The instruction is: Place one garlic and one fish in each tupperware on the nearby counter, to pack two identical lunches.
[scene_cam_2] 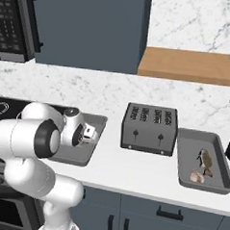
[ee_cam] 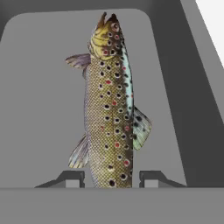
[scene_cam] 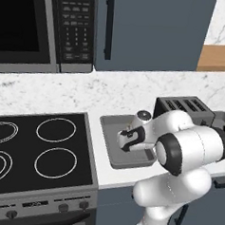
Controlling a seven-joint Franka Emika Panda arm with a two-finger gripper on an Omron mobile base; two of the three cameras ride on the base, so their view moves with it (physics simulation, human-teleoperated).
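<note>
Hovering over tray (scene_cam: 112,157) left of toaster (scene_cam: 183,108), gripper (ee_cam: 111,179) w/ fish (ee_cam: 109,109) between fingers; grip unclear.

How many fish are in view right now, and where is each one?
2. One fish lies in the left tupperware beside the stove, between the gripper fingertips. The other fish lies in the right tupperware with a garlic.

Fish (ee_cam: 109,109): scaly skin, fine-grained, olive-brown, dark and red spots, slight sheen. Tupperware (ee_cam: 43,109): matt grey, smooth, plastic-like. Counter (scene_cam_2: 133,171): white marble-look, polished. Toaster (scene_cam_2: 150,128): black, satin. Shelf (scene_cam_2: 187,66), 1 o'clock of toaster: brown wood, matt. Cooktop (scene_cam: 36,147): glossy black glass.
</note>
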